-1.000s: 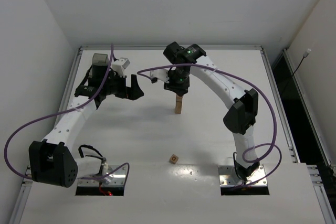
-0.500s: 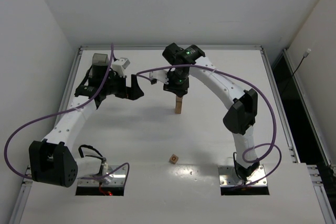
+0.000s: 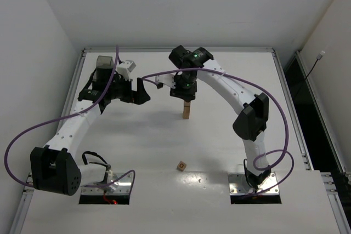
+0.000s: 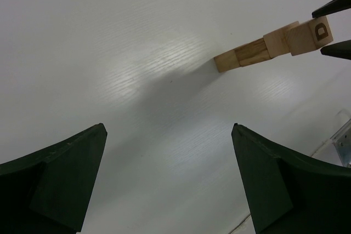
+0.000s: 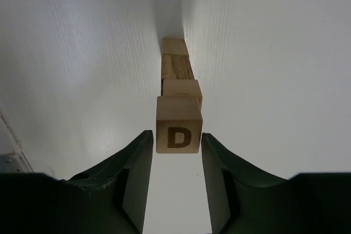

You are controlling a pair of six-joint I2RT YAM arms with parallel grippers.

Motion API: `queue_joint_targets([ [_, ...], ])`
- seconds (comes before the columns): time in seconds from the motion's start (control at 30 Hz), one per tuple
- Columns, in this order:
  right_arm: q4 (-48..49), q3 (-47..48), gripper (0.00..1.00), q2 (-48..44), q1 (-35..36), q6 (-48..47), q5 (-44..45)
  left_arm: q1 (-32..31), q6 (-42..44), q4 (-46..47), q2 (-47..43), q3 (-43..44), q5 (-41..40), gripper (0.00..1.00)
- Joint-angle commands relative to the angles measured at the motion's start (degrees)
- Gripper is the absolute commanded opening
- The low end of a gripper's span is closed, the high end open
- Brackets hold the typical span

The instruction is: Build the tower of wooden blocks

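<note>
The tower (image 3: 187,111) is a narrow column of tan wood blocks at the table's middle back. It also shows in the left wrist view (image 4: 258,52) and the right wrist view (image 5: 176,67). Its top block (image 5: 179,124) carries a dark letter D and sits slightly off-line from the block under it. My right gripper (image 3: 186,96) (image 5: 176,134) straddles this top block, with its fingers a hair apart from the block's sides. A loose wood block (image 3: 181,165) with a ring mark lies near the front. My left gripper (image 3: 140,92) (image 4: 169,130) is wide open and empty, left of the tower.
The white table has a raised metal rim (image 3: 285,80) and white walls behind and at the sides. Two arm base cut-outs (image 3: 107,193) (image 3: 254,190) sit at the near edge. Purple cables (image 3: 164,71) loop above the table between the arms.
My right gripper has drifted a little to the left over the tower. The tower, the loose block and the left arm have not moved.
</note>
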Motion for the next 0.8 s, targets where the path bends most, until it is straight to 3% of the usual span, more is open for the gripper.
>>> queue_joint_targets([
  [0.0,-0.7,0.6,0.38,0.4,0.5,0.7,0.4,-0.2,-0.5,1.9,0.2,2.3,1.2,0.96],
  [0.2,-0.1,0.6,0.53,0.4,0.5,1.2,0.4,-0.2,-0.5,1.9,0.2,2.3,1.2,0.96],
  [0.47,0.4,1.2,0.65,-1.4,0.5,1.2,0.4,-0.2,0.1,1.4,0.2,2.3,1.2,0.96],
  [0.77,3.9,1.7,0.69,-1.9,-0.1,4.4,3.2,-0.2,0.1,1.4,-0.8,2.3,1.2,0.96],
])
